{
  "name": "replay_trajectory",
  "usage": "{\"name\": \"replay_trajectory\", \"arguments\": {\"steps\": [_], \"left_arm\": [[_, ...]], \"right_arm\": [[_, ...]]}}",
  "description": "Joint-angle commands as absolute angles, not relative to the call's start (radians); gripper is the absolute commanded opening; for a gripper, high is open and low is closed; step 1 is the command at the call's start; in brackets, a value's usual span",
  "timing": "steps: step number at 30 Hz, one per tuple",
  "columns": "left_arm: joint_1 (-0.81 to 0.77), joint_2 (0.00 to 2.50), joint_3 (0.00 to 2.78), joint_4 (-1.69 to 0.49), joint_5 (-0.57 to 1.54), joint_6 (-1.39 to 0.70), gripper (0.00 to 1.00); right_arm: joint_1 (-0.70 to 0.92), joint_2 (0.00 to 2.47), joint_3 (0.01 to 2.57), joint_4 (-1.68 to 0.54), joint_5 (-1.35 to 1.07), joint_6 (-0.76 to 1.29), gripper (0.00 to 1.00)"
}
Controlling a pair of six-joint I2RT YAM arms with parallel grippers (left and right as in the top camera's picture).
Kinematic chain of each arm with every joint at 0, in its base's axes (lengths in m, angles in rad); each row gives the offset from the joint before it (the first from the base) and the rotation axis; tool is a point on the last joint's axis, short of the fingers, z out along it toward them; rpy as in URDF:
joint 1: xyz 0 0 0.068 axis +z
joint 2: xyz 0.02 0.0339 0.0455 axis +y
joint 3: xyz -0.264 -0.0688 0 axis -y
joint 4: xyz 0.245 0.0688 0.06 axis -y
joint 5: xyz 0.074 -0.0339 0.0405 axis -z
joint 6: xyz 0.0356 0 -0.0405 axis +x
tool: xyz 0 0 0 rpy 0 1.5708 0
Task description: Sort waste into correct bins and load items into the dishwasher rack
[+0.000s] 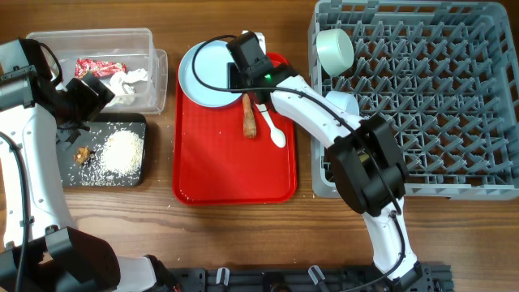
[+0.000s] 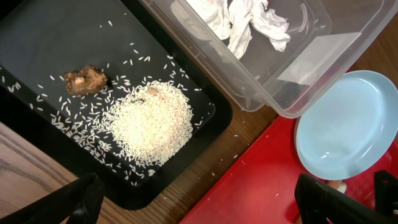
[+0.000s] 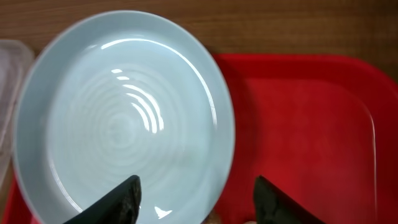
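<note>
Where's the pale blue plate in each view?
Overhead: plate top centre, on the red tray's upper-left corner.
Left wrist: plate lower right, on the tray.
Right wrist: plate fills left and centre.
Shared landmark: red tray under it.

Light: bright, even, from above | Glare: curved streaks on pale blue plate point(image 3: 124, 121), sheen on clear tub point(image 2: 323, 56) | Shadows: soft, short | Focus: my jaws blur dark at both wrist views' lower edges

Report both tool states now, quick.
Left tool: open, holding nothing.
Right tool: open, holding nothing, above the plate.
</note>
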State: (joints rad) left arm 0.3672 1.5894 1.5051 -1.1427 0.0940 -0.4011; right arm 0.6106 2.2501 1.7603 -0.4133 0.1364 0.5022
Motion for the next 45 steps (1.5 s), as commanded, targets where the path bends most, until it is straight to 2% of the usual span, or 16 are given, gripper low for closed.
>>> {"name": "replay_trajectory", "arguments": {"steps": [1,7,12,14,21,28,31,39,41,45], "left_arm": [[0.371,1.587,1.518,-1.142,0.092,-0.400,1.00],[0.371,1.587,1.518,-1.142,0.092,-0.400,1.00],[0.371,1.587,1.518,-1.142,0.092,-0.400,1.00],[0.371,1.587,1.518,-1.142,0.092,-0.400,1.00],[0.371,1.587,1.518,-1.142,0.092,-0.400,1.00],[0.371,1.587,1.518,-1.142,0.092,-0.400,1.00],[0.371,1.587,1.518,-1.142,0.092,-0.400,1.00],[0.371,1.587,1.518,-1.142,0.092,-0.400,1.00],[0.371,1.587,1.518,-1.142,0.092,-0.400,1.00],[0.371,1.587,1.518,-1.142,0.092,-0.400,1.00]], "right_arm": [[0.561,2.289,1.758,-0.385,0.090,0.578,0.44],[0.546,2.366,1.758,-0.303,-0.009,0.633,0.34],[0.546,2.383,1.758,-0.302,-0.010,0.685,0.16],[0.547,2.385,1.758,-0.303,-0.020,0.691,0.04],[0.546,2.379,1.777,-0.325,-0.061,0.706,0.04],[0.545,2.114,1.803,-0.411,0.077,0.442,0.04],[0.545,2.005,1.803,-0.477,0.204,0.403,0.04],[0.520,1.699,1.803,-0.718,0.936,0.327,0.04],[0.464,1.644,1.803,-0.782,1.039,0.261,0.04],[0.318,1.644,1.768,-0.936,1.058,0.254,0.04]]}}
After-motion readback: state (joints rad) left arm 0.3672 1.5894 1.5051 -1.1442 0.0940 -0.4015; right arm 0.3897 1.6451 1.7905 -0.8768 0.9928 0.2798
